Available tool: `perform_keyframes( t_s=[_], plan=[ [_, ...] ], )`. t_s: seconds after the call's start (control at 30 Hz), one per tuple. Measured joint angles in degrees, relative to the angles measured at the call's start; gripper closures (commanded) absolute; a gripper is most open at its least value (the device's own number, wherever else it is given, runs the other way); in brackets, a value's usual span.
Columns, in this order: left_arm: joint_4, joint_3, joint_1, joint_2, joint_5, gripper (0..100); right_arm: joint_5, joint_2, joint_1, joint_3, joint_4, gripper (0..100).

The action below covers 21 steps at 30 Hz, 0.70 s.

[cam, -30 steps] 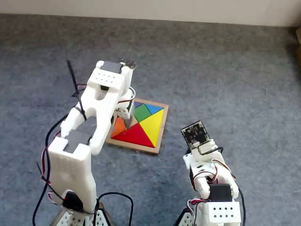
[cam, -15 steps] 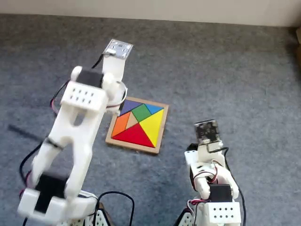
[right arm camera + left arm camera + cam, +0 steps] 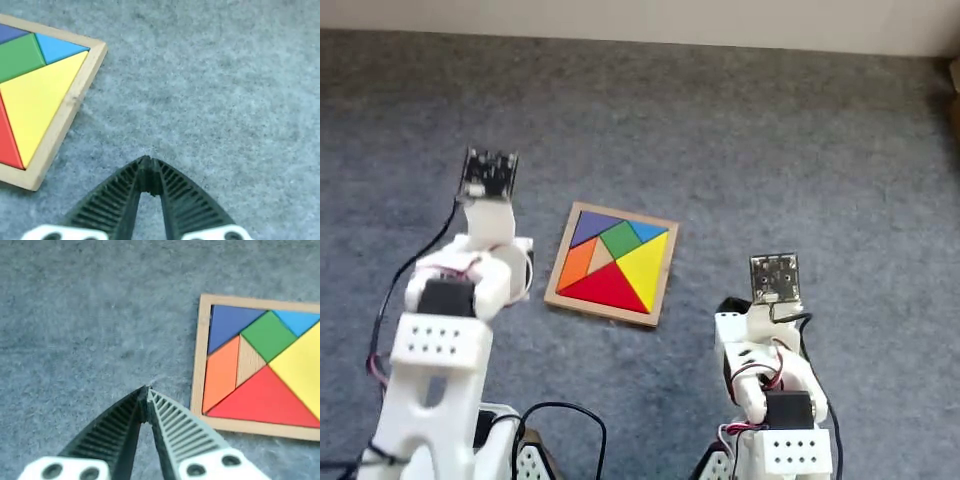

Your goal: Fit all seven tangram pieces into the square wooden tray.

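Observation:
The square wooden tray (image 3: 604, 307) lies on the carpet between the two arms. Flat inside it are a purple piece (image 3: 588, 227), a green piece (image 3: 619, 238), a light blue piece (image 3: 648, 231), a yellow piece (image 3: 645, 265), a red piece (image 3: 606, 287) and an orange piece (image 3: 576, 265). Between them is a small wood-coloured triangle (image 3: 248, 363); I cannot tell whether it is a piece or bare tray floor. My left gripper (image 3: 146, 393) is shut and empty over the carpet beside the tray's rim (image 3: 197, 355). My right gripper (image 3: 146, 163) is also shut and empty, off the tray's other side (image 3: 65, 120).
Grey carpet (image 3: 800, 150) covers the whole floor around the tray. The left arm (image 3: 450, 300) stands left of the tray and the right arm (image 3: 770, 340) to its lower right. A pale wall strip runs along the far edge.
The left arm has swung back from over the tray to the carpet on its left, uncovering the tray's left part. The right arm has barely moved, only turning its wrist.

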Motion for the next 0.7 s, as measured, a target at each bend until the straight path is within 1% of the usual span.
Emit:
perform_keyframes(
  t_s=[0.13,0.43,0.7],
  plan=[
    [-0.53,8.09,0.26,-7.38,-1.76,100,0.0,0.0,0.0,0.0,0.0,99.2],
    [-0.7,23.12,0.26,-24.97,-1.85,100,0.0,0.0,0.0,0.0,0.0,99.2],
    [-0.7,37.1,0.18,-44.13,-1.85,100,0.0,0.0,0.0,0.0,0.0,99.2]
  ],
)
